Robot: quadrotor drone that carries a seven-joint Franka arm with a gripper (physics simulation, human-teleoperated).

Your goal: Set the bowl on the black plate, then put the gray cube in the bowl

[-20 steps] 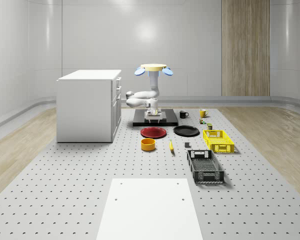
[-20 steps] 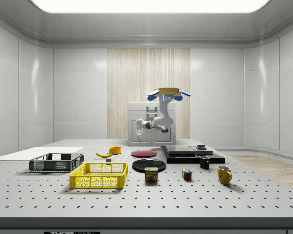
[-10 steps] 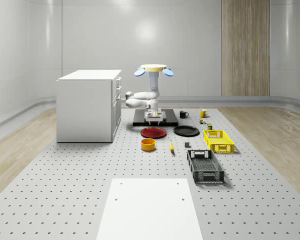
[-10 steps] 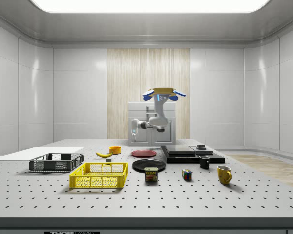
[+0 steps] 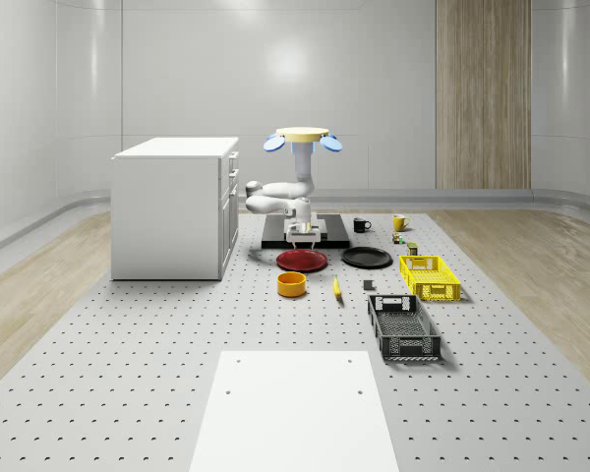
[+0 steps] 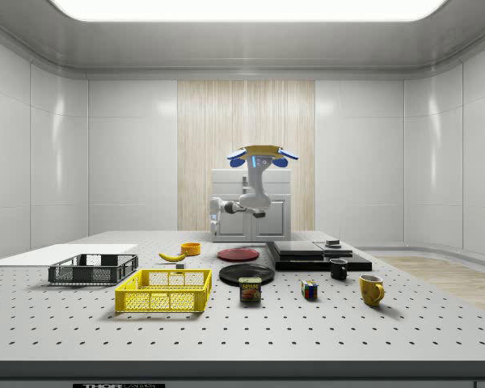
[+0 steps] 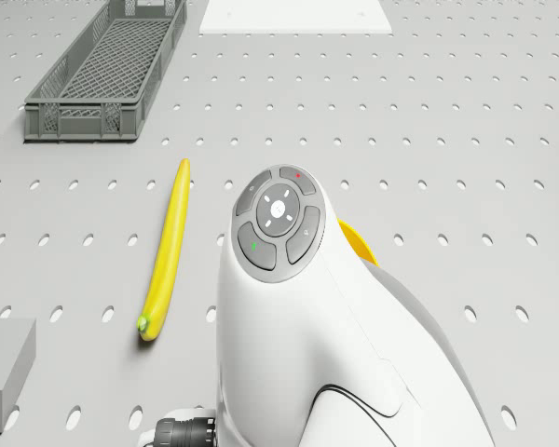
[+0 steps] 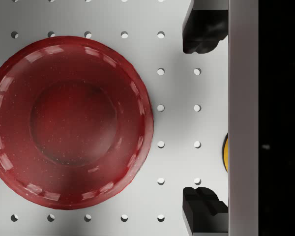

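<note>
Gray mesh crate point(image 5: 403, 327) is seen nearest in the whole-scene view, with the yellow basket point(image 5: 430, 276) beyond it. The orange bowl point(image 5: 292, 284) is set on the perforated table point(image 5: 128, 334), beside the banana point(image 5: 336, 286) and apart from the black plate point(image 5: 367, 258). A small gray block point(image 7: 5, 365), likely the gray cube, is seen near the banana's tip in the drone view. Farther back, the gripper point(image 5: 303, 237) is held high above the table by the near edge of the red plate point(image 5: 302, 261), its fingers point(image 8: 202, 32) spread wide with nothing between them. The drone point(image 5: 303, 137) is hovering over the black platform point(image 5: 336, 236), beside the white cabinet point(image 5: 172, 206).
</note>
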